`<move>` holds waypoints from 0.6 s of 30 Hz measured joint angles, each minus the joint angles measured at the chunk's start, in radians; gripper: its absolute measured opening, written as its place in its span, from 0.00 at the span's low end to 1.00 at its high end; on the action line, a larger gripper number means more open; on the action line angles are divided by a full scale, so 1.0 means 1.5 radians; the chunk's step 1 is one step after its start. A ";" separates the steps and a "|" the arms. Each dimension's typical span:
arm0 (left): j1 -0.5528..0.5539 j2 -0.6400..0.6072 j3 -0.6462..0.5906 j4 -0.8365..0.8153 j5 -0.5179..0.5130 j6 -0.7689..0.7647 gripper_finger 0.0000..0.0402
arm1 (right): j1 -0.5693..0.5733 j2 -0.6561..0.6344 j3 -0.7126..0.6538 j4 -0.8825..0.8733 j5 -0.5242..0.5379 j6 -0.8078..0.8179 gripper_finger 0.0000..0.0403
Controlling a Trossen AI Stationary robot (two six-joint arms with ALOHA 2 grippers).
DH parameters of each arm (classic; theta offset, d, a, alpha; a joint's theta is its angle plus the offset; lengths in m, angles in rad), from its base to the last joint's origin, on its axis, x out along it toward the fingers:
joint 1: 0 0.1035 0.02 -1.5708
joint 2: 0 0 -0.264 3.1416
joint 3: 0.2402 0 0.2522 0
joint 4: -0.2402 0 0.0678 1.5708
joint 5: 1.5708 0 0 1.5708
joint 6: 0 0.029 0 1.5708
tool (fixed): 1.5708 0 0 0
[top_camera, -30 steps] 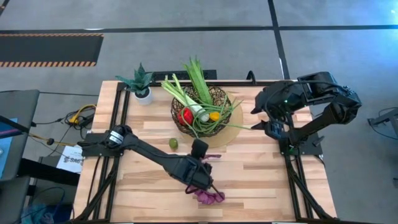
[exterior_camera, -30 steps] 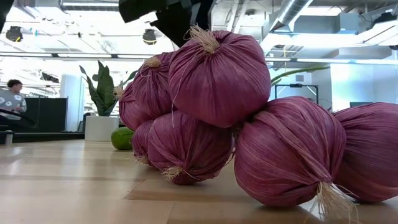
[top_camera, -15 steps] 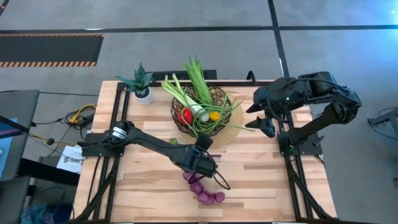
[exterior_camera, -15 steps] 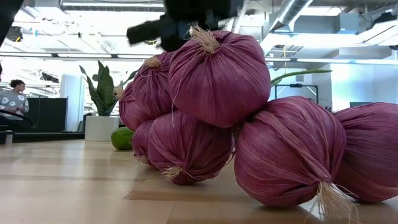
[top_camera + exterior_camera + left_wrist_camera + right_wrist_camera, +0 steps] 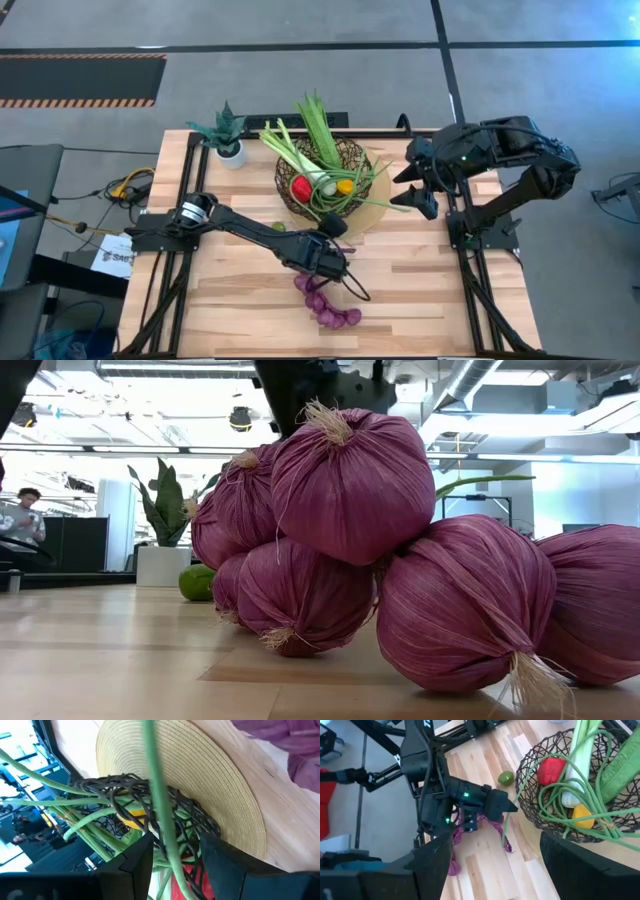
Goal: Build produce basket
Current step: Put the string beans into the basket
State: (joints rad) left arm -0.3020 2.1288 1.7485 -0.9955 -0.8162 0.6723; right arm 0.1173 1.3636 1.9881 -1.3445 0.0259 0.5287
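The dark wire basket (image 5: pixel 352 158) stands on a tan round mat (image 5: pixel 378 214). It holds leafy stalks, a leek (image 5: pixel 300 160), a red pepper (image 5: pixel 298 186), a lemon (image 5: pixel 344 186) and long green beans (image 5: pixel 345 207). The purple onion string (image 5: pixel 325 302) lies on the boards near the front edge. A lime (image 5: pixel 506 778) rests left of the basket. My left gripper (image 5: pixel 175 845) is open at the basket's near rim. One bean (image 5: pixel 159 805) that droops out of the basket runs between its fingers. My right gripper (image 5: pixel 496 840) hangs open, high over the table's right side.
A small potted plant (image 5: pixel 228 135) stands at the far left corner. The mat juts out on the basket's right and near sides. Bare boards lie between the onion string and the table's right edge. A person (image 5: pixel 20 520) is in the room far behind.
My left gripper has drawn back from over the onion string toward the far edge, up to the basket's near rim, and its wrist has rolled. The onion string has stayed where it lay. My right gripper has rolled a little in place.
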 joint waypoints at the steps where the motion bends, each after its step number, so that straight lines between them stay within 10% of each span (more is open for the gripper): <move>1: 0.001 0.000 0.000 0.005 0.000 0.001 0.38 | 0.000 0.000 0.000 0.000 0.000 0.004 0.79; 18: 0.051 0.000 0.040 0.047 -0.162 0.051 0.38 | 0.001 0.000 0.000 -0.001 0.000 0.056 0.79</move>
State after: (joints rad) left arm -0.2254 2.1288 1.8078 -0.9252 -1.0599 0.7490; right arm 0.1181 1.3636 1.9881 -1.3453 0.0261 0.6128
